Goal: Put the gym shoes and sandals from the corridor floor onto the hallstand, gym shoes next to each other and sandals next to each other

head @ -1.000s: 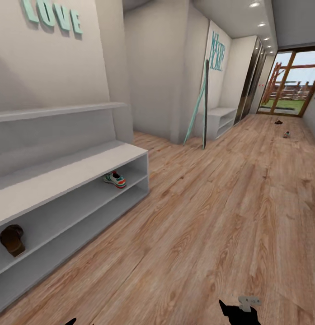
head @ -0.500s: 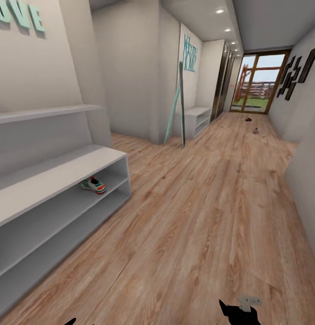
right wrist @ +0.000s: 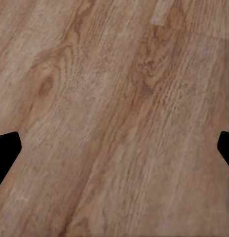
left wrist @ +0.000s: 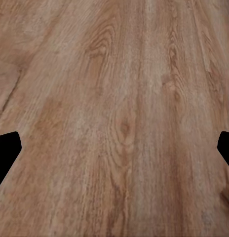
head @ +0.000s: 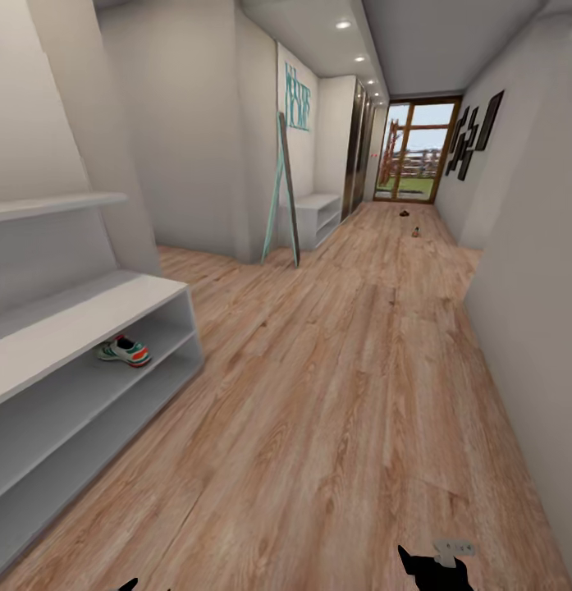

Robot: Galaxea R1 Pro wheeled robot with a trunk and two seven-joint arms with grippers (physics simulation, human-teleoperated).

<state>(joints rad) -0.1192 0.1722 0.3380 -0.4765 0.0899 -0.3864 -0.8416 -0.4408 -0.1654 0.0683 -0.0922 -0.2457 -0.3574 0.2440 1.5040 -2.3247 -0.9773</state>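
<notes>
Shoes still out: one gym shoe (head: 124,351) sits on the hallstand (head: 89,305); two small dark items (head: 410,222) lie far down the corridor floor (head: 343,394). Both grippers (left wrist: 114,148) (right wrist: 114,148) spread wide, empty. Best to drive straight, centred.

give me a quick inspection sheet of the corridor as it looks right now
surface: wood plank floor, bare near the robot.
job's things: one sneaker sits on the upper tier of the shoe rack; two small things lie far down the corridor, one dark, one too small to identify.
clutter: teal and grey poles lean on the wall.
grippers: left gripper and right gripper open over bare floor, holding nothing.
cables: nothing seen.
surroundings: second white bench, glass door at the end, dark frames on the right wall.
</notes>
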